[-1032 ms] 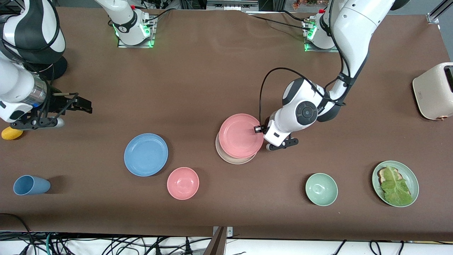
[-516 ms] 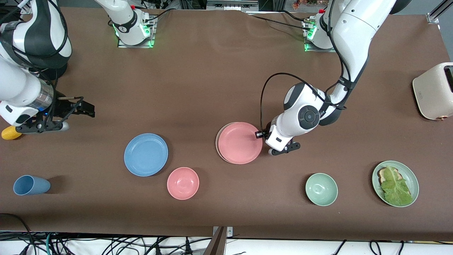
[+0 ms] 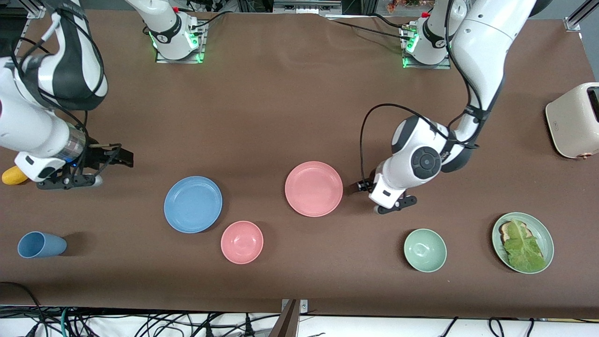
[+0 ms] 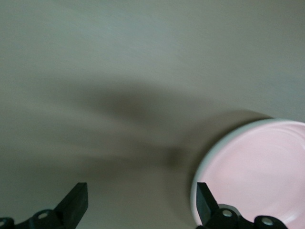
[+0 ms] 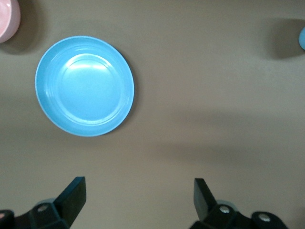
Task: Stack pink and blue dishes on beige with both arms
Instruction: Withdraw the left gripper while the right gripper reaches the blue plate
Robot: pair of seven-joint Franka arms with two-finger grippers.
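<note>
On the brown bench (image 3: 281, 93), the matte pink plate (image 3: 313, 188) now covers the beige one. My left pincer (image 3: 362, 186) has just released beside it; my right pincer (image 3: 117, 157), open, moves down toward the matte blue plate (image 3: 193, 204).

Left gripper (image 3: 366, 186) low, right gripper (image 3: 122, 157) raised — fingers (image 4: 76, 206) apart.

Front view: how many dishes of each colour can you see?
Pink: 2 (pink plate, pink bowl)
Blue: 2 (blue plate, blue cup)
Green: 2 (green bowl, green plate)
Total: 6
</note>
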